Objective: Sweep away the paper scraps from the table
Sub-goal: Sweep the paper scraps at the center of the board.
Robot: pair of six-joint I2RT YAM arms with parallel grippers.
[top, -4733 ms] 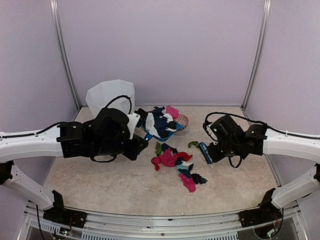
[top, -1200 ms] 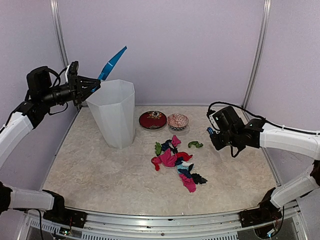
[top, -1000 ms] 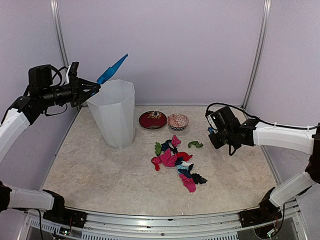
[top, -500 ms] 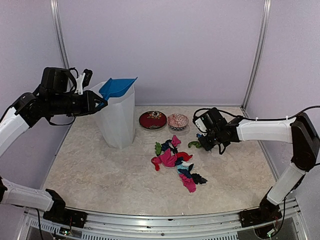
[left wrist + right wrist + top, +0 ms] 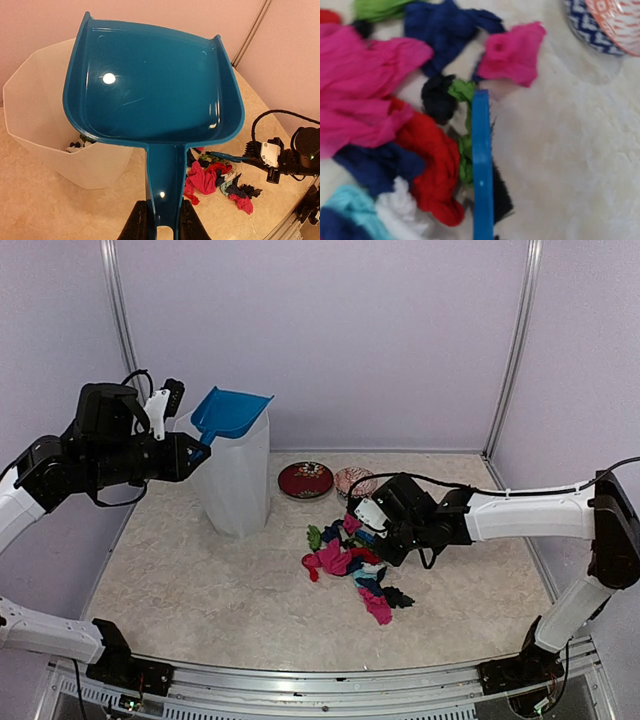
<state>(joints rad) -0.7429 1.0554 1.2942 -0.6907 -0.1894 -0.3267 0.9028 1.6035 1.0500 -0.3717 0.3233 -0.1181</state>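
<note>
The right hand [image 5: 376,521], clamped on the brush [image 5: 482,170], has swung into the paper scraps [image 5: 345,560]. The left hand [image 5: 161,224] grips the empty dustpan [image 5: 150,85] over the bin [image 5: 236,480]. Some scraps are binned, but a pile remains on the surface [image 5: 200,590].

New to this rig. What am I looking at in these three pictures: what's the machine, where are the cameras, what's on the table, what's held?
Two robot arms stand at the near edge of a table, each ending in a two-finger gripper. The wide picture comes from a fixed camera above and behind them. The other two come from a camera on each wrist.

On the table are a pile of coloured paper scraps, a white bin, a red bowl and a patterned bowl.

The left gripper is shut on the handle of a blue dustpan, held over the bin. The pan looks empty, and a few scraps show inside the bin.

The right gripper is shut on a blue brush, which is set against the pile.
</note>
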